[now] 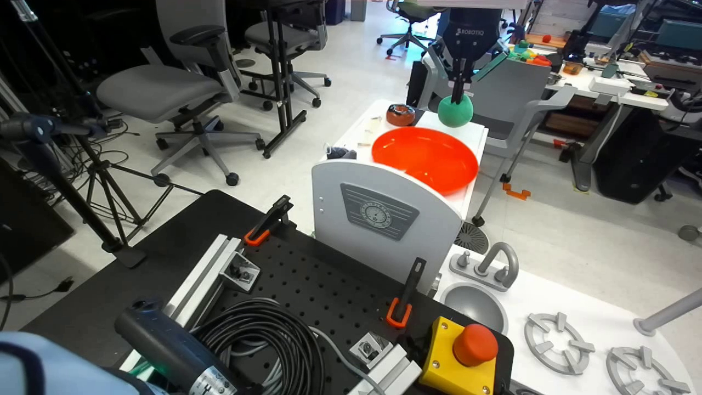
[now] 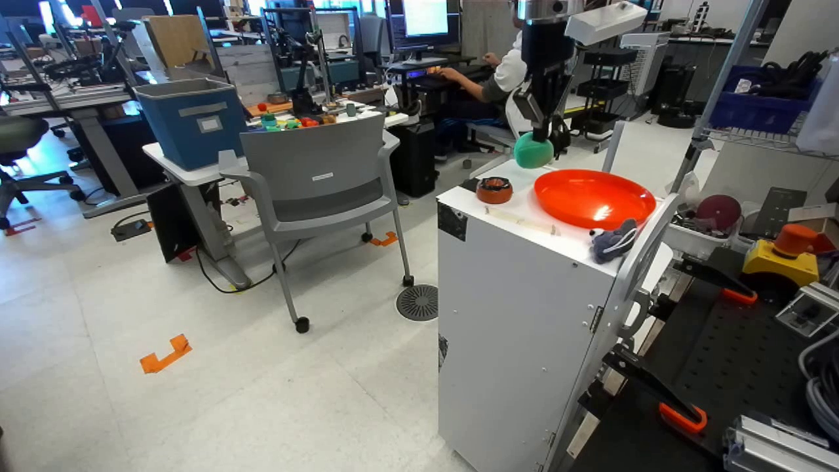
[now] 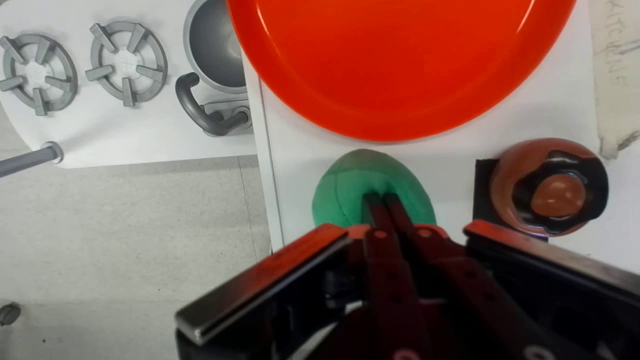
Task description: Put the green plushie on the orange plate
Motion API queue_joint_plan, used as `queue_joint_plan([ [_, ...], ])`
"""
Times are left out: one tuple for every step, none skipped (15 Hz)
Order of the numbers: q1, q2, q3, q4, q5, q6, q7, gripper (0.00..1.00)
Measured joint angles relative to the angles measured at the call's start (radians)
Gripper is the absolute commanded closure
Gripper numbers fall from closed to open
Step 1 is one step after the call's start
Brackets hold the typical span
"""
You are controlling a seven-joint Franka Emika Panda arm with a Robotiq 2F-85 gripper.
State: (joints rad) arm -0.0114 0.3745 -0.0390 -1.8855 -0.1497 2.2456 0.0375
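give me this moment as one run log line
gripper: shut on green plushie | plushie: beyond rim of orange plate, not on it | placement: not yet done | next: likely carry over plate

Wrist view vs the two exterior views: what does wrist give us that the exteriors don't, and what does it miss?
Wrist view only: readable handwriting, apparently "KITCHEN", on the tape strip.

Both exterior views only: the yellow box with its red button, the black perforated board, and a small grey soft-looking thing.

Shared: the gripper shut on the green plushie, the orange plate, the brown-and-black round object, and the tape strip itself.
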Motion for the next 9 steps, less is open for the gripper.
queue_joint_plan([
  [0.000, -0.013, 0.000, -0.022, -0.004, 0.025, 0.004, 0.99],
  [0.000, -0.029, 0.000, -0.047, -0.010, 0.050, 0.011, 0.99],
  [0.000, -0.044, 0.000, -0.071, -0.019, 0.073, 0.019, 0.99],
  [0.001, -0.060, 0.000, -0.095, -0.026, 0.092, 0.028, 0.99],
  [0.001, -0.075, 0.000, -0.118, -0.033, 0.108, 0.037, 0.99],
  [0.002, -0.089, 0.000, -0.138, -0.041, 0.121, 0.046, 0.99],
  [0.002, -0.101, 0.000, -0.157, -0.049, 0.134, 0.054, 0.99],
  [0.003, -0.113, 0.000, -0.174, -0.056, 0.143, 0.060, 0.99],
  [0.003, -0.122, 0.000, -0.188, -0.061, 0.150, 0.066, 0.99],
])
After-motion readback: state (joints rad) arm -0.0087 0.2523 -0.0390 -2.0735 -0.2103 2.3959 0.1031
